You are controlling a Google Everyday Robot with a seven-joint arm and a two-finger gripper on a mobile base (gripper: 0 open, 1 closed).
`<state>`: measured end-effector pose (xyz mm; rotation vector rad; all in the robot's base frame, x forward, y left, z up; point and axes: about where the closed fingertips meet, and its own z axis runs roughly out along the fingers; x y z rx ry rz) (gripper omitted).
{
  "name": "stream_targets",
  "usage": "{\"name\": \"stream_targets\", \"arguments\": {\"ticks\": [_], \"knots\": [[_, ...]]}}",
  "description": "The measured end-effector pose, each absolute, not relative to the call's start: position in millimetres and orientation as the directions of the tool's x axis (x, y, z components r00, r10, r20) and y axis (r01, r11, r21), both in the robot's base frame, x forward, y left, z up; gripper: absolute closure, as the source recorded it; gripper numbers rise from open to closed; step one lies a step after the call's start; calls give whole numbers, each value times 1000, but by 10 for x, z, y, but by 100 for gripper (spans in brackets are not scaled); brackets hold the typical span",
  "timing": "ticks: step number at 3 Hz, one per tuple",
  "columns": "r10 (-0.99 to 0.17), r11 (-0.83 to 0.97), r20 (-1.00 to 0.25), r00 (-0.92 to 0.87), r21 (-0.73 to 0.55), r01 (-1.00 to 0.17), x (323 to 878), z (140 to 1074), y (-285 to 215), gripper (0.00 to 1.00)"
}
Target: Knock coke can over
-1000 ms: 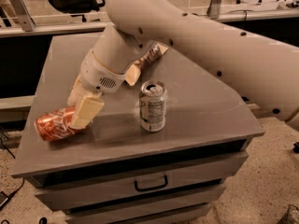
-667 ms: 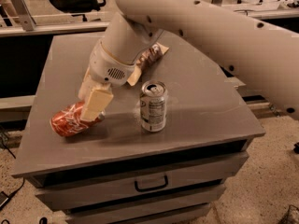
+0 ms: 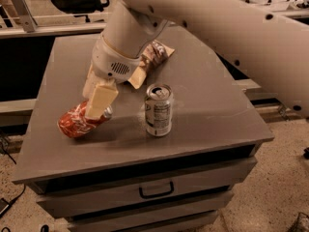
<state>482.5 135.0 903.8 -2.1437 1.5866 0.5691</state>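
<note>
The red coke can lies on its side at the front left of the grey cabinet top, its silver top pointing right. My gripper hangs from the big white arm just above and to the right of it. The gripper is open and holds nothing. Its left finger reaches down over the right end of the coke can and seems to touch it. The other finger is just behind the first.
A silver and white-green can stands upright right of the gripper, near the cabinet's front edge. A crumpled snack bag lies behind the arm. A drawer with a handle is below the top. Office chairs stand at the back.
The gripper has moved to the right and slightly back. The coke can, on its side throughout, has shifted right along with the left finger. The silver can has not moved.
</note>
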Motion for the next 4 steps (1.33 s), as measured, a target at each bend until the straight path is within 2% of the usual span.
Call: {"name": "stream_targets", "arguments": {"ticks": [2, 3, 4], "knots": [[-791, -272, -547, 274, -86, -958, 4803, 9043, 1371, 13], [-791, -274, -546, 276, -87, -958, 4793, 9046, 1382, 0], [-791, -275, -546, 276, -87, -958, 4792, 9046, 1382, 0]]}}
